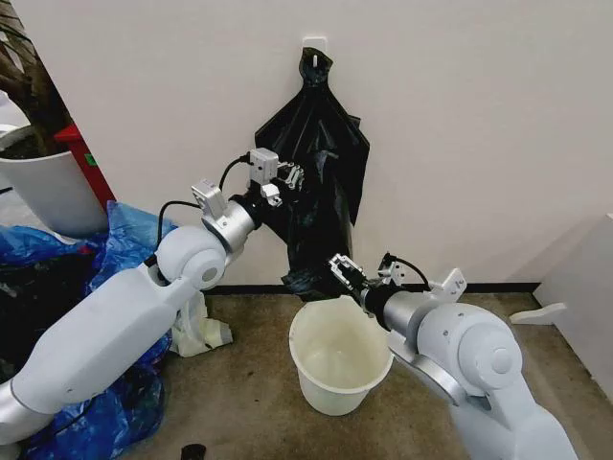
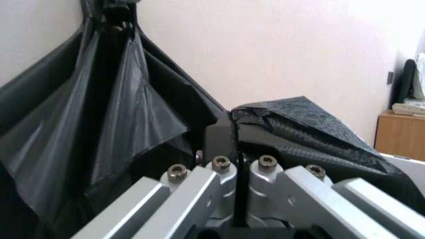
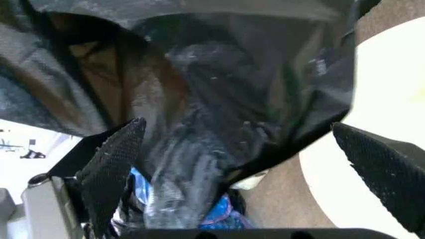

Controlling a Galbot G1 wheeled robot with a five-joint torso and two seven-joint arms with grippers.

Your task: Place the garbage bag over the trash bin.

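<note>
A black bag (image 1: 321, 115) hangs from a wall hook, pinched to a point at the top. My left gripper (image 1: 287, 178) is at mid-height of it, shut on a fold of the glossy black garbage bag (image 1: 311, 240). In the left wrist view, the black film (image 2: 299, 124) is pinched between my fingers (image 2: 219, 142). The bag's lower edge hangs just over the far rim of the cream trash bin (image 1: 340, 356), which stands upright and bare on the floor. My right gripper (image 1: 345, 272) is at that lower edge, open. Its pads (image 3: 113, 164) stand wide apart with the bag (image 3: 219, 114) in front of them.
A white plant pot (image 1: 48, 192) and a red object (image 1: 81, 153) stand at the far left. Bright blue plastic bags (image 1: 124, 249) are heaped on the floor under my left arm. A crumpled white bag (image 1: 203, 331) lies left of the bin. Bare floor lies in front of the bin.
</note>
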